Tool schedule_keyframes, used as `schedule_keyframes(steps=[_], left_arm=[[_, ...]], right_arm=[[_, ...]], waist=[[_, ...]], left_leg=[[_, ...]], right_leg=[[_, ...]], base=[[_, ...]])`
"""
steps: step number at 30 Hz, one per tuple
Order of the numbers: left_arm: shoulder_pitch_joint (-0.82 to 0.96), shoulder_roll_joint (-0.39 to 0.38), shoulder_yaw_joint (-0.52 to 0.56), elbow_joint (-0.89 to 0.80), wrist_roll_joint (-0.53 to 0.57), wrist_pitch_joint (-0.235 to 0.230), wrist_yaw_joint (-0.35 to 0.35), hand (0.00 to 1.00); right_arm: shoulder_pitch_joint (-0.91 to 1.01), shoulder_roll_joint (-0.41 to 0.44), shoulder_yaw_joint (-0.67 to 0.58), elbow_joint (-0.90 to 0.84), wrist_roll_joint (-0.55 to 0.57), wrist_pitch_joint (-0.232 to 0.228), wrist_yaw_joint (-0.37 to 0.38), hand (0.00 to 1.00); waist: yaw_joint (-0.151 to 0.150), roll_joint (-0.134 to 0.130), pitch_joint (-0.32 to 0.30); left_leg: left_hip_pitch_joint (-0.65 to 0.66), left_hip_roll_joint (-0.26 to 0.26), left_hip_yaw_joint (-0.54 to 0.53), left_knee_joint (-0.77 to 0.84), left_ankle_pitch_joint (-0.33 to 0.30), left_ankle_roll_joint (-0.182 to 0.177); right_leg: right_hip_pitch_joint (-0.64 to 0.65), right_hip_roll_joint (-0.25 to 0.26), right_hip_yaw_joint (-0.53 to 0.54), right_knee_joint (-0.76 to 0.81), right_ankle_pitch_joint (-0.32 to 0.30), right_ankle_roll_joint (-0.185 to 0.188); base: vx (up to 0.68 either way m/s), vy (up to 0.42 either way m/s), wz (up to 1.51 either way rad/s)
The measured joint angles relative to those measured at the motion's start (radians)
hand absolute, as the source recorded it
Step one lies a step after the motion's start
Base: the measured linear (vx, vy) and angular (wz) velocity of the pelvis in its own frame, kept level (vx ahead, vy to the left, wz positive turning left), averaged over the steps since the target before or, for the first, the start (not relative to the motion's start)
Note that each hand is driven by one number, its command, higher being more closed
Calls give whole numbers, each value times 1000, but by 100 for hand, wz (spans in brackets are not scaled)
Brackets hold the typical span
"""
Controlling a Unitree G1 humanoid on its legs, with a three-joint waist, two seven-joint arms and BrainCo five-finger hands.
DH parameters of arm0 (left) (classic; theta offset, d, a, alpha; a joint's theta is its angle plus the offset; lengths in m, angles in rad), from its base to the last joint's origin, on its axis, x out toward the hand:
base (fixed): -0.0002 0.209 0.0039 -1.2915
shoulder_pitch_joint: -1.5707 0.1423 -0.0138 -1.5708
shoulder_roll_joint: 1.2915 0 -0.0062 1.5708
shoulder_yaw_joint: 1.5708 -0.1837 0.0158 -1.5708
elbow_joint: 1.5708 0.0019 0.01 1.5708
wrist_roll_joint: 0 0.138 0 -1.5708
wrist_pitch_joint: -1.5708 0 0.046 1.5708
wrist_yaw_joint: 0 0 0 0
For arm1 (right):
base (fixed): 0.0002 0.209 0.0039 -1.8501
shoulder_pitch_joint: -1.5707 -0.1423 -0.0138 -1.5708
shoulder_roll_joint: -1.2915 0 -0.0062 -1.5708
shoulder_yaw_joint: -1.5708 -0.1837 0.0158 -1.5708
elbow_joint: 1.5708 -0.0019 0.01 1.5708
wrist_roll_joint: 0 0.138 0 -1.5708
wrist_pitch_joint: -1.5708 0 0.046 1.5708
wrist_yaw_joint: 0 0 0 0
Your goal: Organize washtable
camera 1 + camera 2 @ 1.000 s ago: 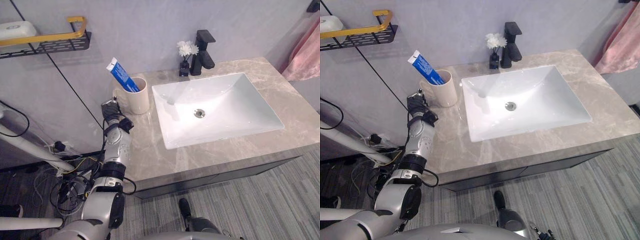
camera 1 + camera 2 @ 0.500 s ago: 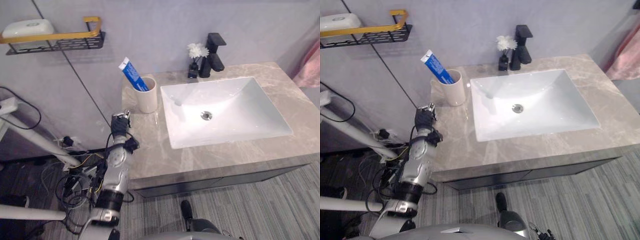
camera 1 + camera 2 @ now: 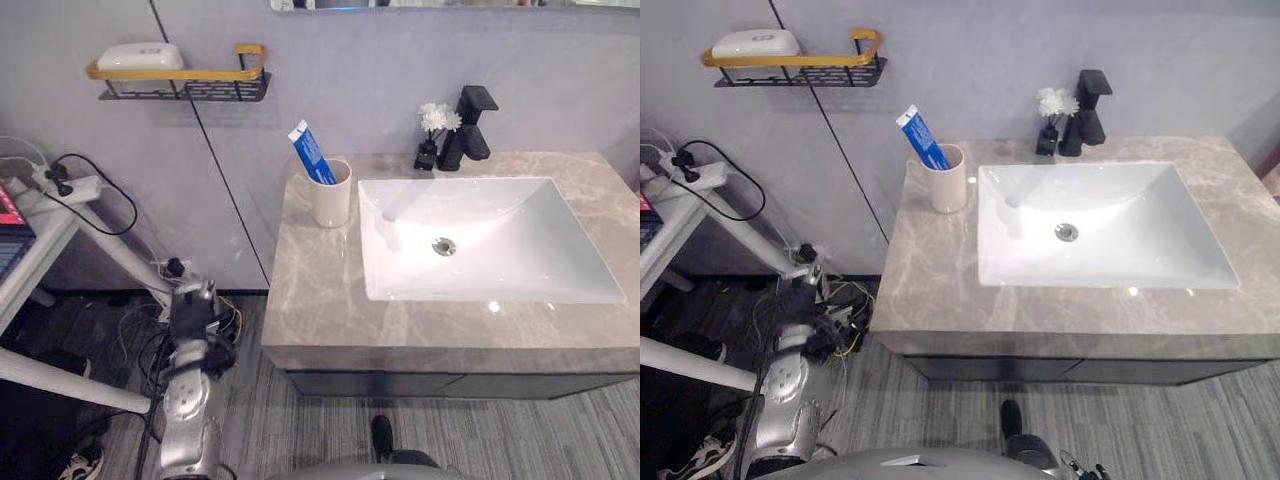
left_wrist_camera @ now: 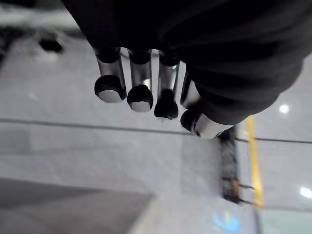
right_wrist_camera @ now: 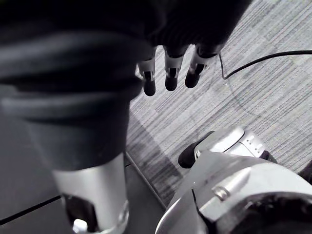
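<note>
Toothpaste (image 3: 311, 153) sits in the cup (image 3: 331, 197), the washtable (image 3: 320, 290) looks tidy, and left hand (image 4: 140, 83) is closed and right hand (image 5: 170, 68) open, both empty.

Grey marble countertop (image 3: 312, 292) lies bare at 9 and 6 o'clock of the white rectangular basin (image 3: 505, 268). A cream cup (image 3: 331, 198) holding a blue toothpaste tube (image 3: 309, 152) stands at 11 o'clock, while a black tap (image 3: 468, 128) and a small white-flower vase (image 3: 430, 142) crowd 12 o'clock.
</note>
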Motion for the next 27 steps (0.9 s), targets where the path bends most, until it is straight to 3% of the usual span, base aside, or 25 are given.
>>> schedule_keyframes(steps=[5,10,14,15,18,22,27], left_arm=[[-2,-3,52,439,80,61,17,100],[-16,-9,99,863,115,123,-11,100],[-12,-10,140,1032,114,161,-51,100],[-9,-11,143,1040,113,168,-61,0],[-17,-10,156,1066,113,190,-99,0],[-36,-4,149,1075,109,199,-148,0],[-86,11,51,1105,101,199,-160,0]], right_arm=[[-1,6,7,3,0,3,-1,0],[-13,5,5,30,-2,5,-3,0],[-20,9,-31,52,-10,21,-5,0],[-21,9,-38,54,-12,24,-4,0],[-24,5,-49,82,-12,28,-1,0],[-26,5,-52,91,-13,44,1,0],[-28,2,-51,91,-13,48,2,0]], waist=[[2,-17,-10],[0,-25,-7],[2,-31,-11],[3,-31,-11],[22,-27,-13],[23,-25,-14],[23,-21,-15]], left_leg=[[11,0,-6,2,0,0],[46,-1,8,0,-6,7],[48,0,23,1,-16,2],[48,0,26,1,-17,2],[49,0,38,-1,-20,0],[53,3,39,-6,-17,4],[67,3,42,-10,-17,4]], right_leg=[[15,-1,-6,0,-3,4],[44,0,6,0,-11,6],[42,1,14,0,-17,5],[41,1,16,0,-17,5],[32,7,33,0,-17,5],[29,12,35,0,-15,7],[37,14,35,0,-13,5]], base=[[-2,-1,3],[-2,15,-6],[-5,8,-5],[6,5,-11],[17,3,-17],[39,-2,-4],[50,9,-1]])
